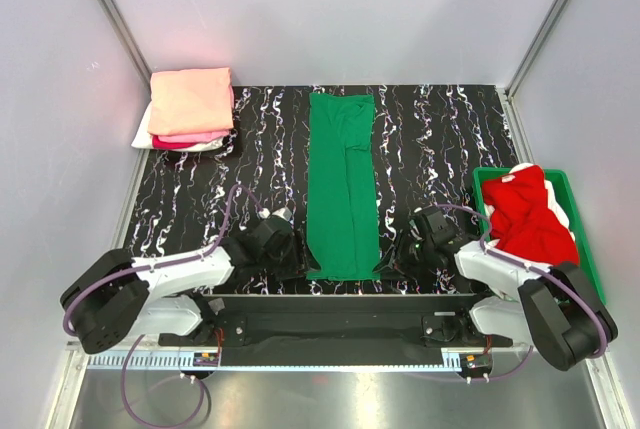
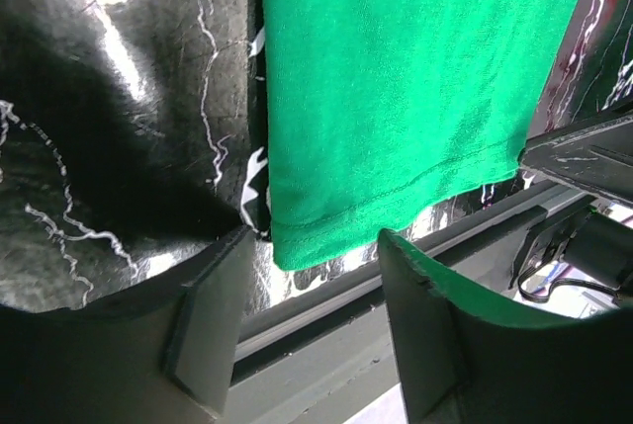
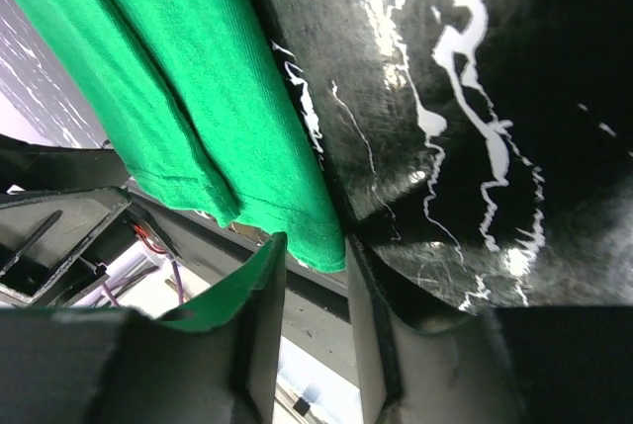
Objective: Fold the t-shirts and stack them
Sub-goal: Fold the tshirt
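A bright green t-shirt (image 1: 342, 184) lies as a long narrow strip down the middle of the black marbled table (image 1: 440, 139). My left gripper (image 1: 291, 255) is open at its near left corner; in the left wrist view (image 2: 312, 246) the hem corner of the green shirt (image 2: 396, 78) sits just beyond the spread fingertips. My right gripper (image 1: 401, 253) is open at the near right corner; in the right wrist view (image 3: 312, 254) the green shirt's (image 3: 198, 78) corner hangs between the fingertips. A folded stack at the back left has a salmon-peach shirt (image 1: 190, 99) on top, hot pink and white below.
A rigid green bin (image 1: 484, 177) stands at the right edge with a crumpled red shirt (image 1: 532, 217) in it and bits of white cloth beside the red. The table's front rail (image 2: 326, 315) runs just under both grippers. Grey walls enclose the table.
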Controlling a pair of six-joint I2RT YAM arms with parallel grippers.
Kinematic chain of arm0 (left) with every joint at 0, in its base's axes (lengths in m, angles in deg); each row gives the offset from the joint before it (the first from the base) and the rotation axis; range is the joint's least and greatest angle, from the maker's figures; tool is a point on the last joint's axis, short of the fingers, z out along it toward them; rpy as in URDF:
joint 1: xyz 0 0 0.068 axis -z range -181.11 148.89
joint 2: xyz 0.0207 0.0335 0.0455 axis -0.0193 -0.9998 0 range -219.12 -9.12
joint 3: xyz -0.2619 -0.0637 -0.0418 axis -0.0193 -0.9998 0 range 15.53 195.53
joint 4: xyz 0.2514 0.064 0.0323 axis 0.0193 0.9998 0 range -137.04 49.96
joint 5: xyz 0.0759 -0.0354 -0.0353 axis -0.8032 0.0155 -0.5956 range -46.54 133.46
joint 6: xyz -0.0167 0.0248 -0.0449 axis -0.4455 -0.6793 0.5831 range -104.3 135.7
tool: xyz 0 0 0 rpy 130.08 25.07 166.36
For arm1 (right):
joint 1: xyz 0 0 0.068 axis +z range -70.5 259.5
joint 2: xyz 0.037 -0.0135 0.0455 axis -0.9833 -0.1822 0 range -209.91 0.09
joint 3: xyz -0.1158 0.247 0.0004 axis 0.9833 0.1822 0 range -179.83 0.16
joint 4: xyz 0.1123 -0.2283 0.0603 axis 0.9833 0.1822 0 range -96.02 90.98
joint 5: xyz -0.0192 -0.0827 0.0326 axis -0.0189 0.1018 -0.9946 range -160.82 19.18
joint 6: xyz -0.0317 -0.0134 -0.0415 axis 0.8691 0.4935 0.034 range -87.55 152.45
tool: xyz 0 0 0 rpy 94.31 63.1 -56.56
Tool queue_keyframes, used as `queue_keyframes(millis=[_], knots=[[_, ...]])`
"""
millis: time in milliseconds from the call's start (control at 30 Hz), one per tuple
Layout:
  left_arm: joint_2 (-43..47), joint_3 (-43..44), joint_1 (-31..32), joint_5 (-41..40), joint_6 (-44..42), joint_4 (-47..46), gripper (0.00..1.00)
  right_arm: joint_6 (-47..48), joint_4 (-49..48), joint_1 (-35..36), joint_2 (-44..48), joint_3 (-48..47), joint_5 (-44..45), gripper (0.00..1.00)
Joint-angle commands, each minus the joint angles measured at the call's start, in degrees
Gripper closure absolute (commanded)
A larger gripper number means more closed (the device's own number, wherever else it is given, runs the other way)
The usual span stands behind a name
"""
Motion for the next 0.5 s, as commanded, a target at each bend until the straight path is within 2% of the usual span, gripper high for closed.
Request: queue_keyframes(millis=[0, 67, 133, 167, 200, 267, 300, 367, 467], knots=[[-1.4, -1.2, -0.1, 0.8, 0.2, -2.7, 0.43, -0.4, -1.4, 1.1, -2.0, 1.4, 2.1, 0.65], [-1.6, -1.7, 0.0, 1.1, 0.3, -3.3, 0.46, -0.5, -2.1, 1.3, -2.3, 1.5, 2.1, 0.66], [-1.5, -1.9, 0.2, 1.2, 0.5, -3.9, 0.54, -0.5, -2.0, 1.3, -2.4, 1.5, 2.2, 0.71], [-1.5, -2.1, 0.3, 1.1, 0.5, -4.3, 0.62, -0.5, -2.1, 1.3, -2.3, 1.6, 2.2, 0.72], [-1.6, -2.1, 0.3, 1.1, 0.4, -4.5, 0.73, -0.5, -2.0, 1.3, -2.2, 1.6, 2.3, 0.73], [-1.8, -2.1, 0.4, 1.2, 0.4, -4.9, 0.86, -0.5, -1.6, 1.3, -1.9, 1.6, 2.3, 0.80], [-2.2, -1.9, 0.5, 1.3, 0.3, -5.1, 0.98, -0.5, -1.4, 1.3, -1.4, 1.6, 2.5, 0.83], [-2.4, -1.1, 0.9, 1.7, 0.0, -4.7, 1.00, -0.4, 0.5, 1.3, 0.5, 1.4, 2.9, 0.92], [-1.4, 0.1, 2.6, 0.8, 0.3, -2.3, 1.00, 0.2, 5.1, 1.3, 4.6, 0.8, 4.2, 1.00]])
